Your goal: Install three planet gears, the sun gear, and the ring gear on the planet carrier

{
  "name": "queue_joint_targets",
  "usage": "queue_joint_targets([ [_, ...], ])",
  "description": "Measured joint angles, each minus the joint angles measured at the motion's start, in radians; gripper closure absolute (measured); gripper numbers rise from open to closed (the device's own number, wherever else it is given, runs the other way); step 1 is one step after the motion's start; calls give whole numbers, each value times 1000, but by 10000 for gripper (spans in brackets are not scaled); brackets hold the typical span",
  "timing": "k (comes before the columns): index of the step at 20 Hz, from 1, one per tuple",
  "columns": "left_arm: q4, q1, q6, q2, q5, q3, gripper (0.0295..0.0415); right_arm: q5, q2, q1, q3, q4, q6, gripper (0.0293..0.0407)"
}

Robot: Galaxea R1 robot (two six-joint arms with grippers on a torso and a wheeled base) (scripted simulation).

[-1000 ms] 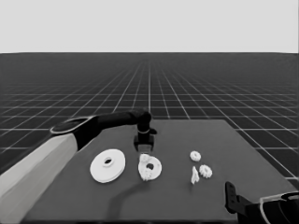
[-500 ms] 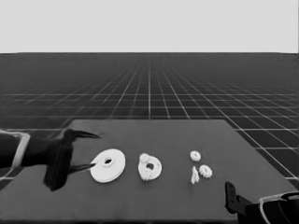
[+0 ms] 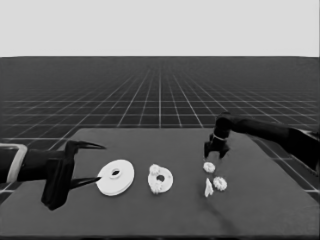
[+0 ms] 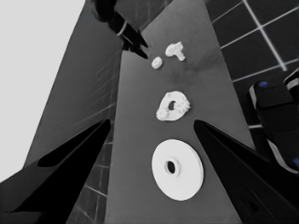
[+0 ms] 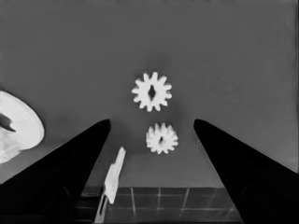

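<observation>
The smaller round part (image 3: 160,179) lies mid-table with two small gears (image 3: 155,170) on it. To its left lies the larger round part (image 3: 115,176). My right gripper (image 3: 216,150) hangs open just above a loose gear (image 3: 209,167), holding nothing. A second loose gear (image 3: 220,184) and the thin white piece (image 3: 208,187) lie nearer the front. In the right wrist view both gears (image 5: 152,91) (image 5: 161,138) show between the open fingers of the right gripper (image 5: 152,121). My left gripper (image 3: 100,162) waits open at the table's left end.
The table's front edge runs close behind the thin white piece (image 5: 113,175) in the right wrist view. The left gripper's lower finger (image 3: 90,181) points at the larger round part's rim. Dark machinery with blue lights (image 4: 275,107) sits past the table's edge.
The left arm has drawn back from over the smaller round part to the table's left end. The right arm has come in from the lower right corner to above the loose gears.
</observation>
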Motion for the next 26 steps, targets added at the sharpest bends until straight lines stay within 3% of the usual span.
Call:
queue_joint_targets([
  [2,0,0,0,0,0,0,326,-2,15,-1,-33,2,-7,315],
  [5,0,0,0,0,0,0,326,110,74,-143,-161,-82,-57,315],
  [12,0,0,0,0,0,0,326,141,99,-174,-216,-94,-80,315],
  [14,0,0,0,0,0,0,326,141,99,-174,-218,-95,-81,385],
  [22,0,0,0,0,0,0,326,142,99,-174,-218,-95,-81,388],
  [24,0,0,0,0,0,0,326,44,35,-68,-76,-41,-19,387],
  [26,0,0,0,0,0,0,326,13,26,-22,-55,-13,-12,388],
])
